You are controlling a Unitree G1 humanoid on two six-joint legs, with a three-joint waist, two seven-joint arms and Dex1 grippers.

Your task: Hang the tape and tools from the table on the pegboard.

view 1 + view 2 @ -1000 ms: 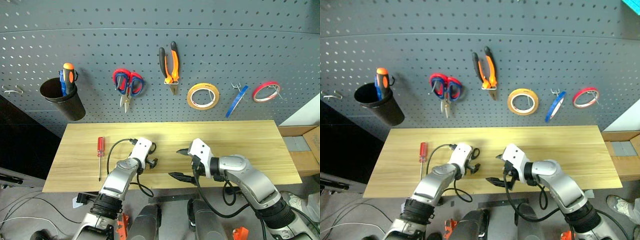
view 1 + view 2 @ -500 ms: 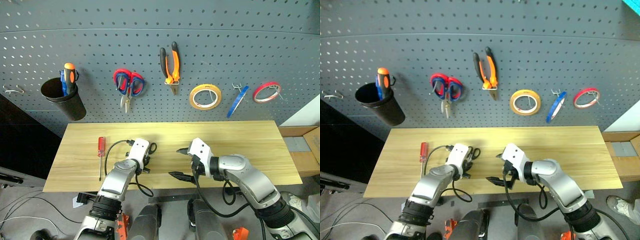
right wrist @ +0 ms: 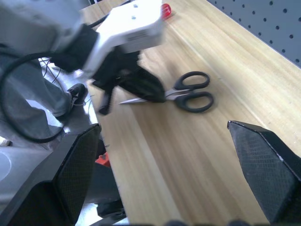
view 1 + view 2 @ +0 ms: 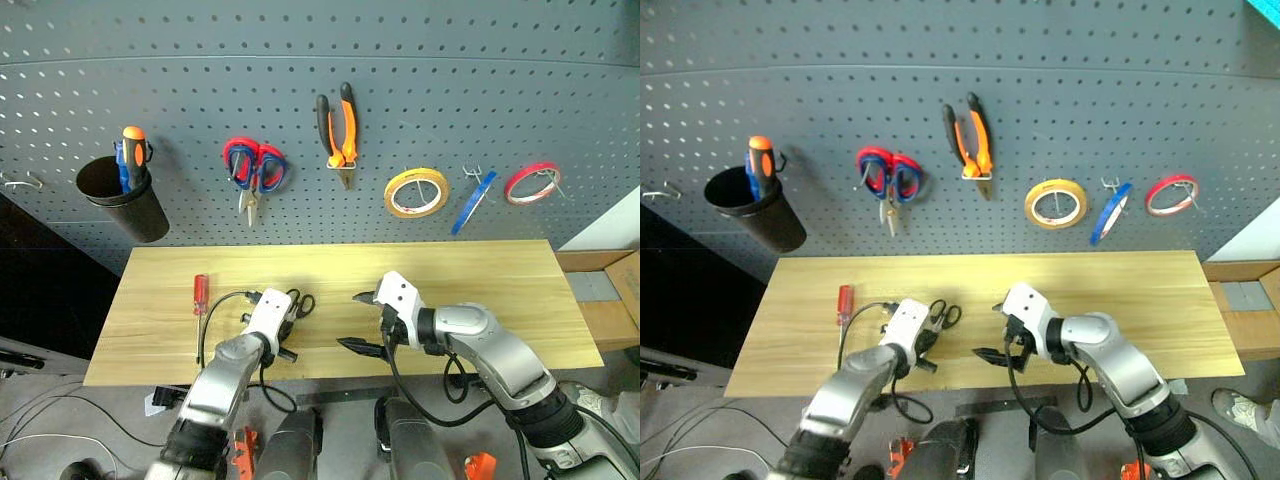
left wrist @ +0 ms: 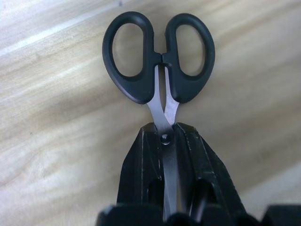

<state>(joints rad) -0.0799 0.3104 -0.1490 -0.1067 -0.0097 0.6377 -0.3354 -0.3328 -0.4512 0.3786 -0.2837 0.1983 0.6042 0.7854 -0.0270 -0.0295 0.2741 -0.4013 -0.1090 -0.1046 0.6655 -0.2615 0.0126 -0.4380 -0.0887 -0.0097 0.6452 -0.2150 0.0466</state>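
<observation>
The black scissors (image 5: pixel 159 70) are clamped by their blades in the left gripper (image 5: pixel 165 141) near the front edge of the table (image 4: pixel 480 270), their long axis in line with the fingers and their loops pointed away toward the pegboard (image 4: pixel 420 90). A second ago the left jaws were spread wide; since then they have been closed on the blades and drawn back slightly. The right gripper (image 4: pixel 363 320) is held spread and empty beside them. The red screwdriver (image 4: pixel 200 310) is left lying at the table's left.
</observation>
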